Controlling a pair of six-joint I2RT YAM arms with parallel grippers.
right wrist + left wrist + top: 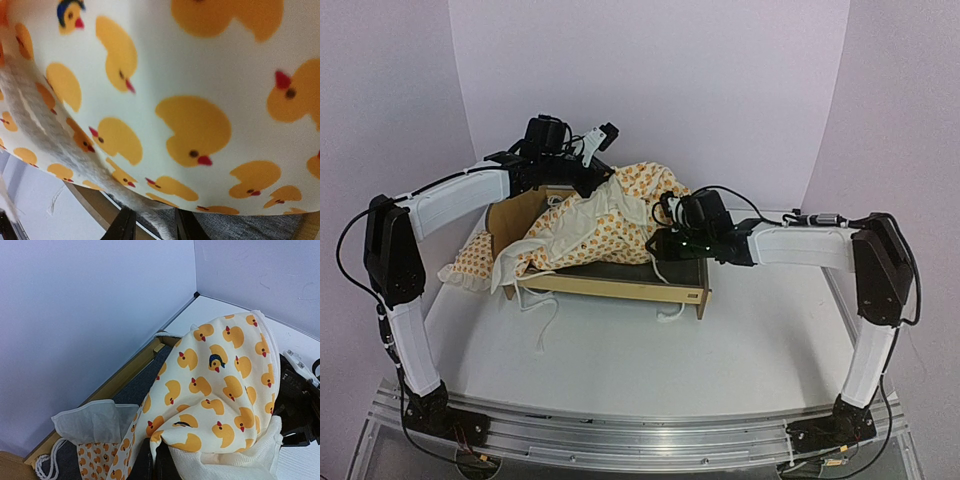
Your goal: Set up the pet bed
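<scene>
Two soft pieces and one rigid frame sit on the white counter (620,370).

Far left: small ruffled pillow (470,262), orange-dotted and limp, lying just beside the headboard (513,215).

Pet bed (620,285) stands mid-counter, headboard to the left, low footboard (704,293) to the right. Frame is thin pale plywood in flat panels. Dark grey-blue fabric base (620,266) shows along the near rail. Judgement: light and stiff, likely to slide on the smooth counter if the cushion is tugged. Best taken by a rail or the footboard's top edge.

Left tool (154,466), above the far side of the bed, is closed on a fold of the cushion (620,215) and holds it up in a peak. Cushion is cream with a yellow duck print, padded and floppy, with a thick white piped edge. It is bunched over most of the bed, not flat. White ties (545,310) trail over the near rail onto the counter; snag risk.

Right tool (155,222), at the cushion's right edge near the footboard, has its fingers partly apart. A white tie runs between them, not evidently pinched. Fabric looks compressible, not slippery; the seam is the place to take it.
</scene>
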